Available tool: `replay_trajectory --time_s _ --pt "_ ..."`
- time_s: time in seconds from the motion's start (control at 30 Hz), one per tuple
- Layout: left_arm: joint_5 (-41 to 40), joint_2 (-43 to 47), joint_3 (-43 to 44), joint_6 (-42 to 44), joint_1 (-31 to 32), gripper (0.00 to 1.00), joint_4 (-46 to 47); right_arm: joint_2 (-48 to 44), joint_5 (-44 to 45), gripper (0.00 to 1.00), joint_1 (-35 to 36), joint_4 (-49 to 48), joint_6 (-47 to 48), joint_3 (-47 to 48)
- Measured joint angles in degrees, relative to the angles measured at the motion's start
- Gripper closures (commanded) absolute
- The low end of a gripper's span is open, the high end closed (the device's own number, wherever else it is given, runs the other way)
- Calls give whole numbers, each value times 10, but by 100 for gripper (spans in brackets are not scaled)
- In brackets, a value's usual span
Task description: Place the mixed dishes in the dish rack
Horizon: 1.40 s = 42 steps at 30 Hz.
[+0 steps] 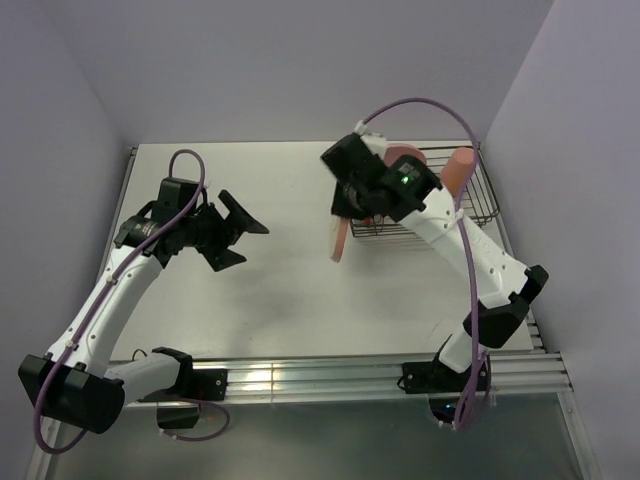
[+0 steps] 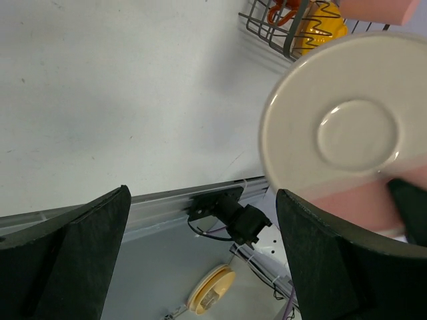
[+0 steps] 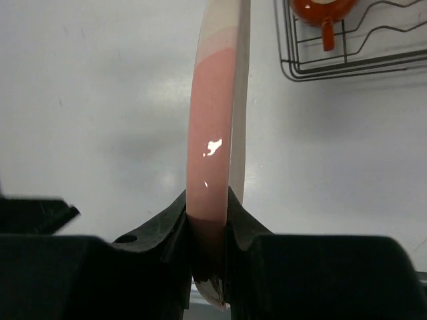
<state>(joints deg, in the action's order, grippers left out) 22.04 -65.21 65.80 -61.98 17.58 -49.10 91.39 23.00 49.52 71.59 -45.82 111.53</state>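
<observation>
1. While the right gripper (image 3: 208, 220) is clamped on the lower rim of the cream plate with pink segment (image 3: 215, 127), the plate stands on edge, thin side toward the right wrist camera.
2. From above, that plate (image 1: 340, 240) hangs just outside the near-left corner of the dish rack (image 1: 455, 205), over the white table (image 1: 280, 300).
3. The left wrist view shows the plate's underside (image 2: 347, 127): a cream disc with a round foot ring and a pink band along its lower part, where a dark finger of the right gripper (image 2: 410, 213) grips it.
4. The left gripper (image 1: 255, 246) sits well apart on the left side of the table, its jaws spread wide with nothing between them. Its two black fingers (image 2: 73, 253) frame bare table and the metal rail (image 2: 167, 200) at the near edge.
5. Inside the rack, the small red-orange cup (image 3: 320, 13) lies near the corner, its handle pointing toward the camera.
6. Beside it, the yellow bowl (image 2: 320, 30) shows behind the wavy wires.
7. The pink tumbler (image 1: 460, 170) leans at the rack's far-right side.
8. The pink plate (image 1: 405, 155) is partly hidden behind the right arm at the rack's far edge.
</observation>
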Motion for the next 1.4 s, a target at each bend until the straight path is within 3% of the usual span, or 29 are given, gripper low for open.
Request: replay_trajectory --time_s 0.27,0.43,0.9,1.17,1.4 --pt "-4 19 -20 11 0 3 0 11 -160 100 -202 42 -110 25" --pt "2 20 -43 13 0 3 6 -18 -261 100 -296 41 -203 -26" --pt "26 20 -68 16 0 4 28 -129 -367 100 -440 -39 -398 -181" --pt "37 14 -77 18 0 4 41 -121 -370 100 -514 -53 -413 -206" --pt "38 4 -77 19 0 4 48 -102 -370 100 -531 -54 -400 -206"
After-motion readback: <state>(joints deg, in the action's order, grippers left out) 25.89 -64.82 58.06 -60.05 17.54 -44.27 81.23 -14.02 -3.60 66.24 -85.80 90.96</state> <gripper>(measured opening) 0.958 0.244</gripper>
